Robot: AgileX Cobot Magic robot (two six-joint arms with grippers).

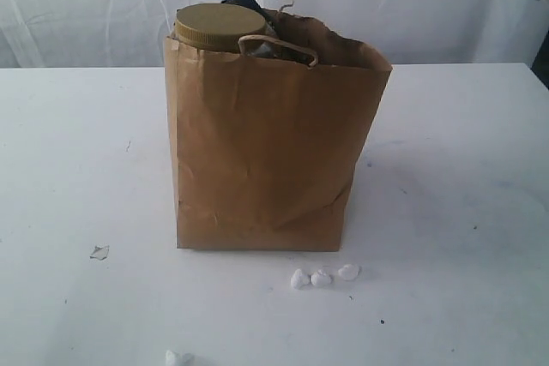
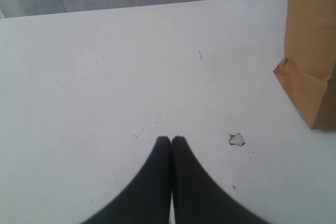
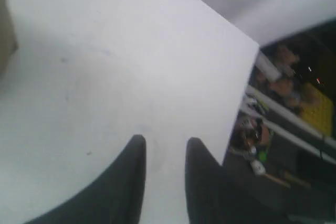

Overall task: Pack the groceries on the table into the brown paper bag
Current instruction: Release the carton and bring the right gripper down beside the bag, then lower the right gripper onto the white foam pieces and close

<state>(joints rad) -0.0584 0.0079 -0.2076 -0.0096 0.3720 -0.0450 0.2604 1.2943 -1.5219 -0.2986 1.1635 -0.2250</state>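
**A:** Where's the paper bag (image 1: 266,160)?

**B:** Upright, mid-worktop (image 1: 77,169). A jar (image 1: 219,25) pokes out at eleven o'clock of its mouth.

**A:** Your end effectors?

**B:** My left end effector (image 2: 171,139) is pinched shut and empty. My right end effector (image 3: 165,142) is narrowly parted and empty.

**A:** Handling?

**B:** Probably heavy now, and the paper is thin. I'd grip the handle (image 1: 283,41), not the rim.

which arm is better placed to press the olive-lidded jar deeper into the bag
Probably left: the jar sits at the left of the bag, and the shut left fingers hover near that side; the right fingers point off toward the table edge.
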